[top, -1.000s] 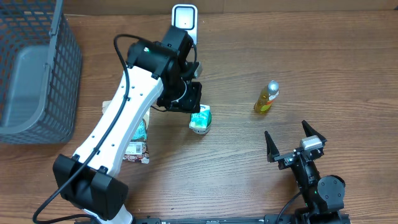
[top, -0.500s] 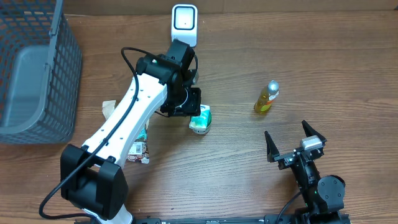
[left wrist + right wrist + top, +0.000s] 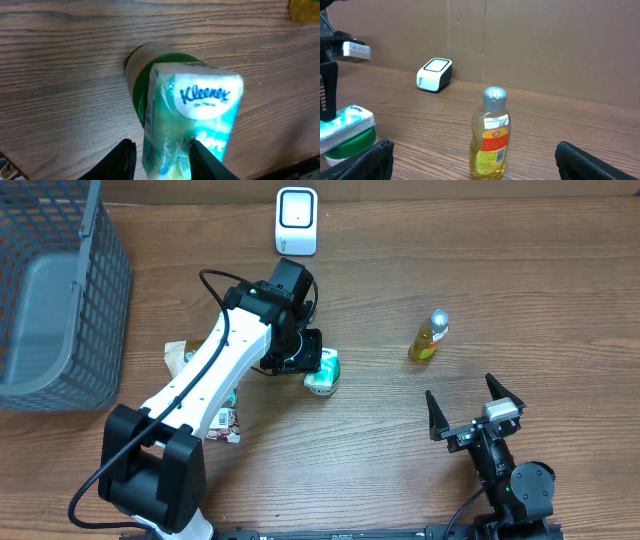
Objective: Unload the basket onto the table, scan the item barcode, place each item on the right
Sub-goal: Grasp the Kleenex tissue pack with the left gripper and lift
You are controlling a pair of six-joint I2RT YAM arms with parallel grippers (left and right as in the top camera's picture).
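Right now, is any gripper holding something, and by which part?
Cannot tell. The left gripper straddles the near end of the Kleenex pack lying on a green lid; contact is unclear. The right gripper is open, empty.

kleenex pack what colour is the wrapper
The Kleenex pack is teal and white, with blue lettering on a white patch. It shows best in the left wrist view.

1. At twelve o'clock on the table (image 3: 360, 450): scanner (image 3: 296, 220); at ten o'clock, basket (image 3: 60, 290).
2. Mid-table: tissue pack (image 3: 322, 370), lying atop a lidded tub (image 3: 165, 54).
3. From the pack: bottle (image 3: 428, 335) at two o'clock, snack packets (image 3: 215, 415) at eight o'clock.
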